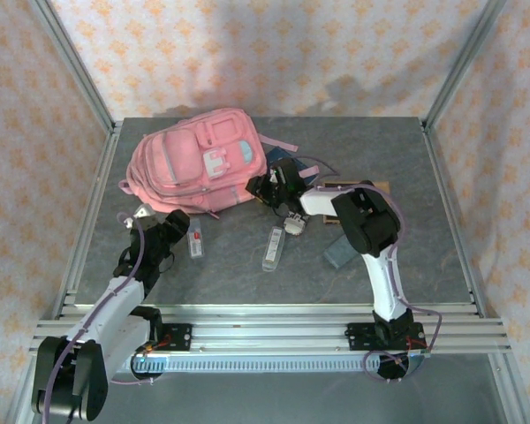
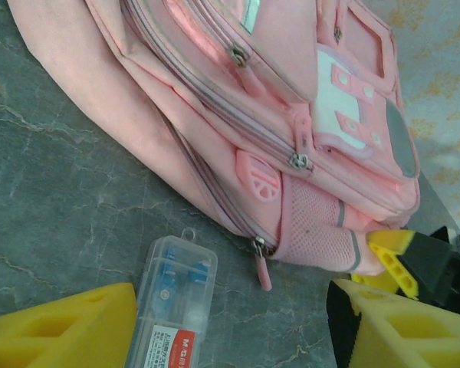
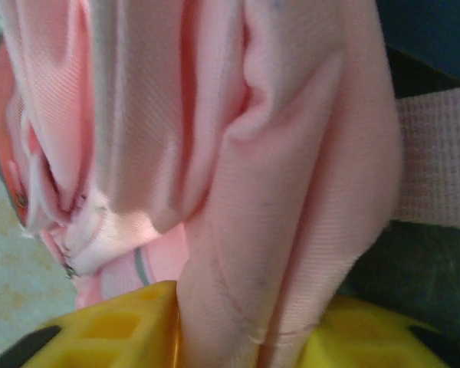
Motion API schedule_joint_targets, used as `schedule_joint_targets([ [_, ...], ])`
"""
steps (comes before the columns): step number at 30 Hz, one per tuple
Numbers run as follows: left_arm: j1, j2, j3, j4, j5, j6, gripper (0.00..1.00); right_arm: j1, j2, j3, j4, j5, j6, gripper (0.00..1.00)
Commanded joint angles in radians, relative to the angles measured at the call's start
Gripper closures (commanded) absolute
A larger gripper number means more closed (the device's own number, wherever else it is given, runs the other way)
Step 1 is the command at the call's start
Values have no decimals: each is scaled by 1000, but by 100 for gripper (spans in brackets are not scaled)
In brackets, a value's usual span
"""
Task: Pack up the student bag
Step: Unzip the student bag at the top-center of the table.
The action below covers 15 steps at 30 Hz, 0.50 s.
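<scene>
Lying toward 11 o'clock on the grey marbled bench (image 1: 238, 274), the large pink fabric student bag (image 1: 199, 163) has a fold at its 4 o'clock edge pinched in the right pincer (image 3: 245, 330), whose yellow fingers (image 3: 123, 330) are mostly cut off. The left pincer (image 2: 230, 318) gapes wide at the bag's 7 o'clock, with a clear plastic case (image 2: 172, 307), its label partly cropped, between the tips.

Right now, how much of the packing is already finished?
Nothing looks packed yet: the student bag lies on the table, its visible zips seemingly shut. In hand: the right pincer is shut on the bag's fabric; the left pincer hangs open by a clear plastic case. Left: that case, a second clear case and a grey-blue item lie outside.
</scene>
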Motion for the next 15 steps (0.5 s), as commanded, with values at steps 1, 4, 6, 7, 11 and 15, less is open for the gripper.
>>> schedule_joint_targets([
  [1,-8,12,15,-10,44,2,33,2,27,50,0,12,26,90],
  [4,-13,36,44,-10,73,26,36,-19,-26,32,36,7,71,100],
  [6,-23,55,65,-3,90,38,37,-39,-85,5,74,8,123,100],
  [7,-31,65,75,2,96,40,39,-50,-118,-9,91,11,151,100],
  [11,-88,103,114,41,102,41,40,-84,-245,-56,106,65,235,100],
  [15,-162,162,163,84,89,46,40,-121,-353,-122,145,128,321,100],
])
